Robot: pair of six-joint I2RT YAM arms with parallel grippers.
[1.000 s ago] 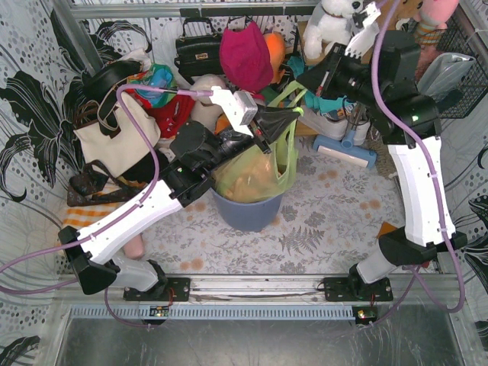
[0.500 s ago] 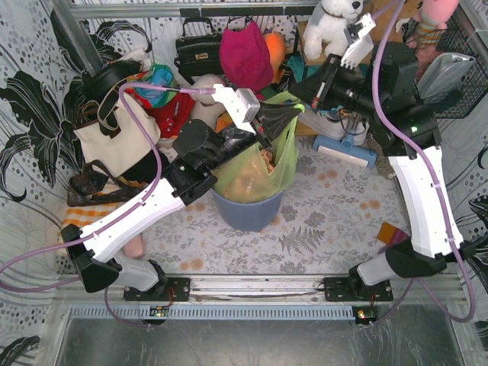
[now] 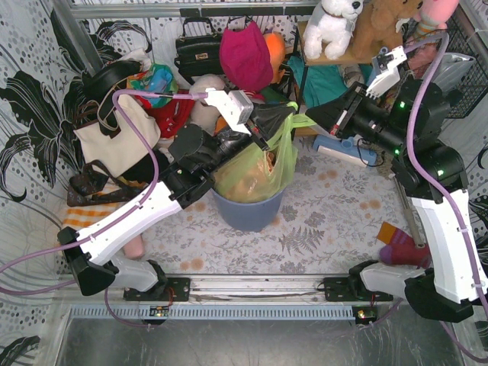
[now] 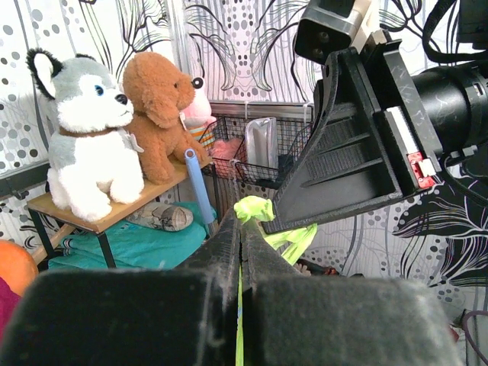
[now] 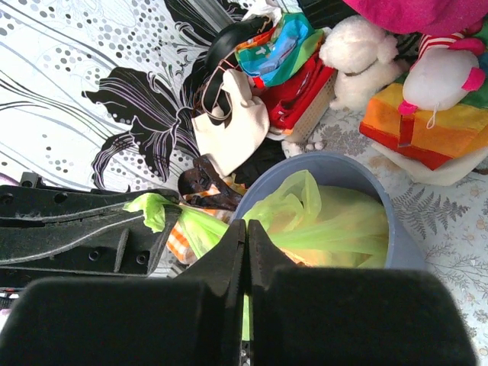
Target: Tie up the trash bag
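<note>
The trash bag [image 3: 252,171] sits in the blue bin [image 3: 245,213] at the middle of the counter [image 3: 328,217], its mouth drawn up toward the far right. The left end effector [image 3: 284,114] is pinched together on one green strip of the bag's rim, just above the bin. The right end effector [image 3: 314,119], nearly tip to tip with it, is clamped on another strip. Holding both strips taut and close probably sets them up to be crossed into a knot.
</note>
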